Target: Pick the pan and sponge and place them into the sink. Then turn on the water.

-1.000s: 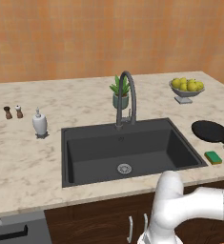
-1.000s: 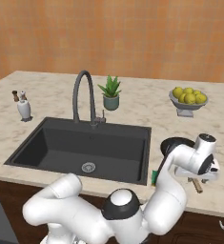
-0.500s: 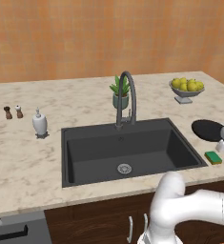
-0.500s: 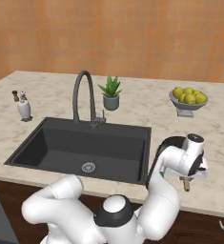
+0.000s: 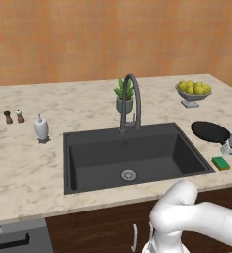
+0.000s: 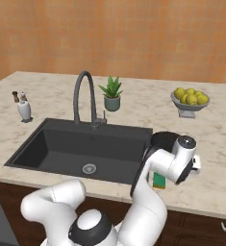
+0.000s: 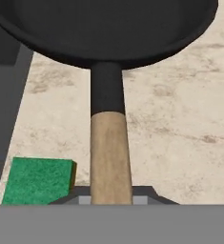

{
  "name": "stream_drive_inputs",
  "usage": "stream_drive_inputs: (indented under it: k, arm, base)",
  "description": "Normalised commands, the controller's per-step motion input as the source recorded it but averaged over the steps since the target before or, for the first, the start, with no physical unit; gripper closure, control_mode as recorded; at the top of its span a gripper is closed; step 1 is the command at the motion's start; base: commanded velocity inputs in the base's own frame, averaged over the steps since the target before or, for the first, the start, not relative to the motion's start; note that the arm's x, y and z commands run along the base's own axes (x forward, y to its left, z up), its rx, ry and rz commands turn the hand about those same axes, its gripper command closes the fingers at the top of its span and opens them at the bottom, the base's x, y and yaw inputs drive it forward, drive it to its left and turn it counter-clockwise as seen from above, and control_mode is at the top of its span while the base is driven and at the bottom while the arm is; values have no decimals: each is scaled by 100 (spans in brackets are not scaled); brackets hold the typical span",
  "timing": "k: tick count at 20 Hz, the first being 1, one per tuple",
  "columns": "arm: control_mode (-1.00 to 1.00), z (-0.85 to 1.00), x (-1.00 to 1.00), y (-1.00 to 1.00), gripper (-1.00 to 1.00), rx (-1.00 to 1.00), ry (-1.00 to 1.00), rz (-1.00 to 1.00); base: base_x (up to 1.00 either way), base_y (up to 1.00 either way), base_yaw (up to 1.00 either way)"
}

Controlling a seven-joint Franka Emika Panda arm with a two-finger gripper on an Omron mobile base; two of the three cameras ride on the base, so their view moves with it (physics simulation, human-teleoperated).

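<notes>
Black pan point(image 5: 210, 132) in gripper, right of sink point(image 5: 132, 154); green-topped sponge point(image 5: 220, 163) just nearer; faucet point(image 5: 130, 101) dry.

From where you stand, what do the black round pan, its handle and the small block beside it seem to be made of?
The black round pan looks like dark matte metal, without shine. Its handle starts as a black neck, then turns pale tan, probably wood. The small block shows a rough green top in the hand view and a yellow side in the left base view, likely a sponge with a scouring layer.
</notes>
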Motion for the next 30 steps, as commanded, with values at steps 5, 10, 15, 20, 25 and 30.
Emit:
stream_drive_inputs:
  k: [5, 10, 15, 20, 25, 30]
  arm:
    - [-100, 100, -13, 32, 100, 0, -19, -2]
    - [-100, 82, 0, 40, 100, 0, 0, 13]
    - [-100, 40, 1, 31, 100, -3, 4, 30]
    - [-100, 4, 14, 39, 100, -5, -10, 25]
    - [-100, -11, 44, 82, 100, -18, -5, 26]
    - [-100, -17, 2, 70, 100, -21, 1, 20]
  base:
    - [0, 0, 0]
    - [0, 0, 0]
    - [0, 0, 0]
    - [0, 0, 0]
    - [0, 0, 0]
    - [0, 0, 0]
